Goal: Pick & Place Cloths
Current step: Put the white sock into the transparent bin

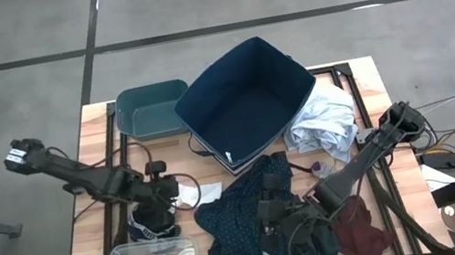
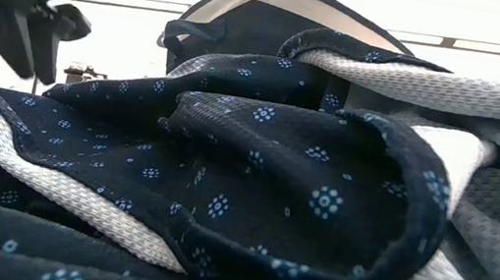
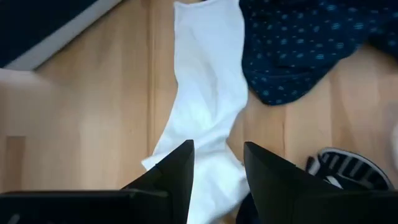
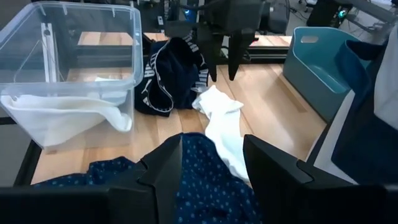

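Two spread grippers: left gripper point(image 4: 222, 70) hangs over the white sock's point(image 4: 219, 124) end on bare wood; right gripper point(image 4: 211, 165) hovers above the dotted shirt's point(image 1: 242, 213) edge.

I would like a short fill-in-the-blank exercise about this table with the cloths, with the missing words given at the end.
1. The left gripper hovers, fingers open, above the small ____ sock.
2. The clear plastic bin holds a white ____.
3. The navy white-dotted shirt lies in front of the big navy fabric ____.
4. The right gripper is open above the ____ shirt.

Missing words: white; cloth; box; navy white-dotted
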`<state>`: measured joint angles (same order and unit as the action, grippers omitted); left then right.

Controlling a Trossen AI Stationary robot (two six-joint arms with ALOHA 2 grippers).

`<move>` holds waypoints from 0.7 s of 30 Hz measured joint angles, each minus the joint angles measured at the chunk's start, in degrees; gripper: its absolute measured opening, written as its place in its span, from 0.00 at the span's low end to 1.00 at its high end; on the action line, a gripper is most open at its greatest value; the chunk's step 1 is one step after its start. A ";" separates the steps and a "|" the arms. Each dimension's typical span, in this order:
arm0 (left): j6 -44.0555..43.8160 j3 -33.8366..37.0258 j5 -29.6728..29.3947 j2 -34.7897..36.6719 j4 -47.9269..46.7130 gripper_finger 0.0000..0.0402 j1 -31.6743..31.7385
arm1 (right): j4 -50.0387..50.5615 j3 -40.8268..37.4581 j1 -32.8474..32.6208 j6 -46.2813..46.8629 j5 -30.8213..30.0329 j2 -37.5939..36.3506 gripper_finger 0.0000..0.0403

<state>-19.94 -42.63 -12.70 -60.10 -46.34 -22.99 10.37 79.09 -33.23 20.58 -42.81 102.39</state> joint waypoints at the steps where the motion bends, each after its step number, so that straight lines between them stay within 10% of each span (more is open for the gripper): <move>1: 0.07 0.96 0.38 0.00 1.13 0.37 0.33 | 0.03 -0.18 0.00 0.29 0.00 0.00 0.39; 21: 6.78 16.22 2.35 -0.63 21.37 0.63 2.23 | -0.22 -0.37 0.00 0.43 -0.04 0.00 0.23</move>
<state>-13.17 -26.42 -10.35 -60.73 -24.97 -20.75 10.15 78.72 -33.23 21.02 -42.85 102.39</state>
